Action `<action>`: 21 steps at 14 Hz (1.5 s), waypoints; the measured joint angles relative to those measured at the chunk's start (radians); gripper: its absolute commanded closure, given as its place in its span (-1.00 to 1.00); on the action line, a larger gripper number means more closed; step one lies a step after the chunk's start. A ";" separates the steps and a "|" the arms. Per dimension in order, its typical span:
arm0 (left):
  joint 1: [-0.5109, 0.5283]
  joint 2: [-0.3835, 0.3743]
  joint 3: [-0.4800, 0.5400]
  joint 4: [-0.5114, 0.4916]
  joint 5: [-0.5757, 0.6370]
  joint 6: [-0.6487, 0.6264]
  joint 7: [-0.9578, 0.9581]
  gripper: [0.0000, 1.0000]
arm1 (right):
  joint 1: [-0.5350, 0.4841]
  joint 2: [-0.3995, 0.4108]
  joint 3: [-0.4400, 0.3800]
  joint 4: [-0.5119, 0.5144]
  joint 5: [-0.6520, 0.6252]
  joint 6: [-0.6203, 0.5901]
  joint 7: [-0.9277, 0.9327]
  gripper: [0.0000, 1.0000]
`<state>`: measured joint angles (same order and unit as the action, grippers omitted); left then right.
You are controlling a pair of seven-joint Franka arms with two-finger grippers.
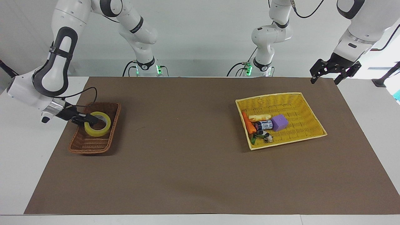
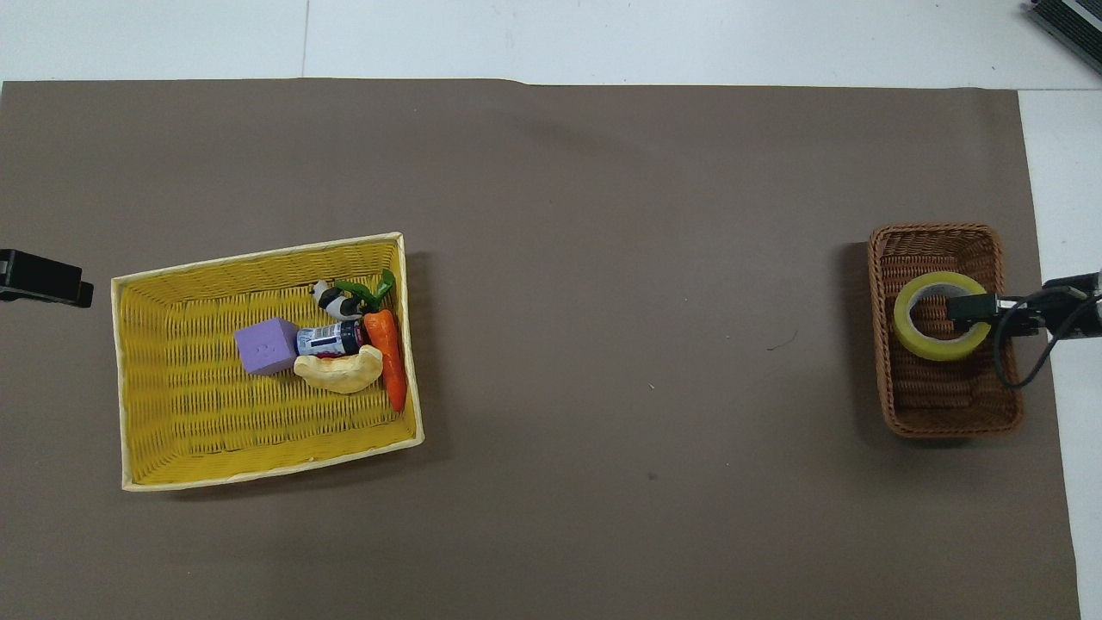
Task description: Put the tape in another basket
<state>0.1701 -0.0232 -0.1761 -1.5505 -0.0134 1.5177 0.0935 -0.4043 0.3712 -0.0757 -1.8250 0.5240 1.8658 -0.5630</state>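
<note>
Right gripper (image 1: 89, 119) sits low inside the brown wicker basket (image 1: 83, 144), at the right arm's end of the table. Fingertips are pinched shut on the wall of the tape (image 1: 97, 124), one finger inside the core hole, one outside. The roll lies flat, hole up, near the middle of the basket; it looks down on the weave or very close to it, contact not certain. The basket's long axis runs toward and away from the robots; the gripper comes in crosswise over the rim at the table's edge.

My reading: what remains is letting go and drawing back out over that same rim, so the finger in the core must clear the ring.

Left gripper (image 1: 323, 77) hangs high over the corner of the mat beside the yellow basket (image 1: 300, 100), jaws wide, holding nothing; that arm waits.

Count:
- tape 1
- baskets 2
- in the yellow basket:
  - purple cube (image 1: 279, 122) 1
  - carrot (image 1: 247, 123) 1
  - small can (image 1: 264, 125) 1
  - pale bread-like piece (image 1: 259, 117) 1
  - black-and-white figure (image 1: 264, 136) 1
</note>
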 measured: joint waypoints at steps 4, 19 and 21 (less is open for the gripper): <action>-0.001 0.000 -0.006 0.000 0.000 0.000 0.000 -1.00 | 0.000 0.010 0.001 0.000 0.003 0.001 -0.025 -1.00; 0.001 0.000 -0.004 0.000 0.000 0.000 0.000 -1.00 | 0.176 -0.140 0.017 0.151 -0.216 0.030 0.125 -1.00; 0.001 0.000 -0.004 0.000 0.000 0.000 0.000 -1.00 | 0.184 -0.151 0.022 0.177 -0.283 0.031 0.125 -1.00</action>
<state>0.1706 -0.0232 -0.1796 -1.5505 -0.0134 1.5177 0.0935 -0.2199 0.2203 -0.0539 -1.6478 0.2407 1.8965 -0.4380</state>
